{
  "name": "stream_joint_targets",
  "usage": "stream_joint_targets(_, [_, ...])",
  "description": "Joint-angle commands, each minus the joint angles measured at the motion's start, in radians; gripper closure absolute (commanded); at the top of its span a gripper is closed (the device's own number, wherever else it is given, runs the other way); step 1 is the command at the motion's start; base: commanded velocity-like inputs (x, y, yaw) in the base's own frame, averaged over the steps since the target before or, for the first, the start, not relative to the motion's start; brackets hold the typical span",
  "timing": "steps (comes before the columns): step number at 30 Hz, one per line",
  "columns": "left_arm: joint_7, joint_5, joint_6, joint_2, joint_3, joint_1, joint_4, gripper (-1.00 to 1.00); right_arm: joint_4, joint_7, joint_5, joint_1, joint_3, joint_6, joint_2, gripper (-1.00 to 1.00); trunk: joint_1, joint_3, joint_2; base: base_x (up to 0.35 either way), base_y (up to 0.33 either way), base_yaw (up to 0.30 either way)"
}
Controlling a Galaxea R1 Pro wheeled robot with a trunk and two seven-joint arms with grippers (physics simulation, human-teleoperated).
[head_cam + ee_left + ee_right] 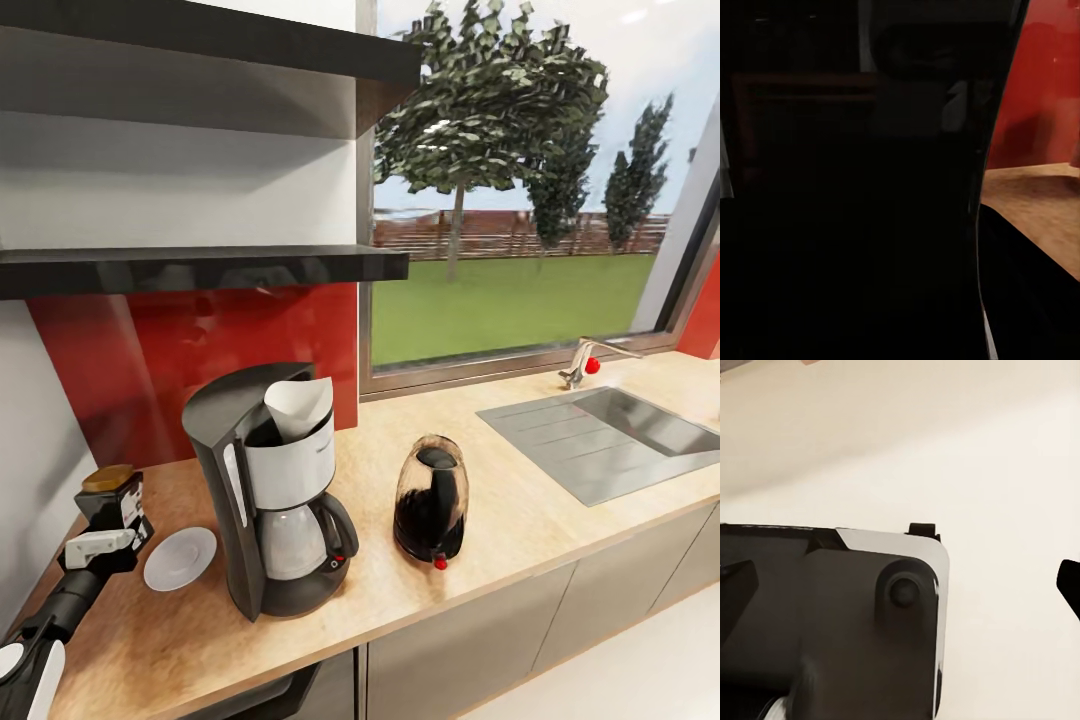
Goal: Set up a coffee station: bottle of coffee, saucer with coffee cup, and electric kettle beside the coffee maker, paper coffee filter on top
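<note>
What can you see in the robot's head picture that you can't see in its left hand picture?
The head view alone shows the coffee maker whole, with the paper coffee filter on top, the saucer and the bottle of coffee at the left gripper, the electric kettle, the sink and the window. The left wrist view alone shows a dark glossy surface very close up; what it is cannot be told. Both show the wooden countertop and the red wall panel.
</note>
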Motion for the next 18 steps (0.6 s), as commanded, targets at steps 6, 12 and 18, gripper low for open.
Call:
stream_joint_targets(6, [-0.006, 0.003, -0.002, 0.0, 0.001, -0.001, 0.002, 1.0, 0.001, 0.003, -0.011, -0.001, 0.007, -0.002, 0.001, -1.0, 0.0, -0.001, -0.001, 0.0, 0.0, 0.0])
stream_joint_targets(12, [-0.006, 0.003, -0.001, 0.0, 0.0, -0.001, 0.002, 1.0, 0.001, 0.003, -0.011, -0.001, 0.007, -0.002, 0.001, -1.0, 0.0, -0.001, -0.001, 0.036, 0.0, 0.0])
stream_joint_targets(18, [-0.006, 0.003, 0.0, 0.0, -0.001, -0.001, 0.002, 1.0, 0.001, 0.003, -0.011, -0.001, 0.007, -0.002, 0.0, -1.0, 0.0, -0.001, -0.001, 0.14, 0.0, 0.0])
